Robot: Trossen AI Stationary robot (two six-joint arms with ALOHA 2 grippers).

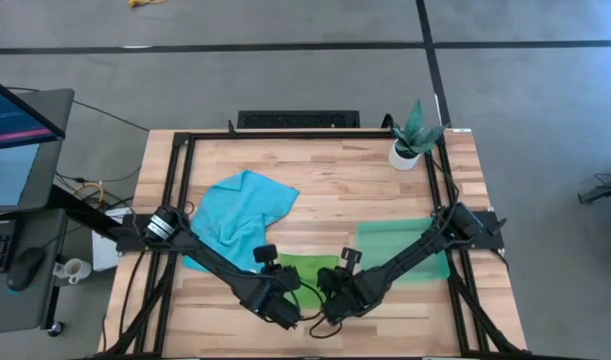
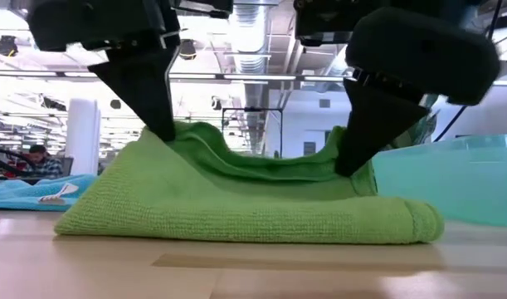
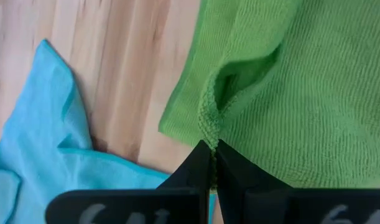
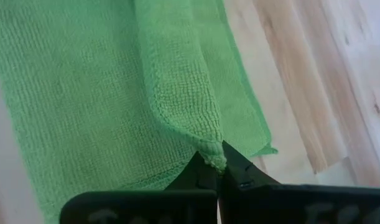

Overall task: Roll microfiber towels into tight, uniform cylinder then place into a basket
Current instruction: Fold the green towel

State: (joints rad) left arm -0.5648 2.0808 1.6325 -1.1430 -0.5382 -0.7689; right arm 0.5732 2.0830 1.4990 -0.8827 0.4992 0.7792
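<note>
Progress: early, by my reading. Green towel (image 1: 307, 268) lies on the table (image 1: 365, 185) near its front edge, folded flat into a band, not yet a cylinder. Low view shows an upper layer lifted into a loose hump along the band's top; no tight coil visible.

Left gripper (image 3: 213, 163): jaws pinched fully together on the edge of the green towel at one end of the band, a small pucker of cloth raised just ahead of the tips. Right gripper (image 4: 216, 167): jaws likewise closed, nipping a corner of a folded-over layer at the other end. In the low view both sets of fingers come down onto the upper fold, one at each end, lifting it slightly.

Blue towel (image 1: 240, 212): crumpled and spread on the left half of the table, partly under the left arm, untouched as far as its state shows. Its near edge lies just beside the green towel in the left wrist view.

Basket (image 1: 397, 240): right of the green towel, under the right arm. I see no towel in it.

Judgement: first roll is only starting. Left to do: roll green tight, place it in basket; then all of blue.

Plant pot (image 1: 405, 155) stands at the far right corner, clear of the work.
</note>
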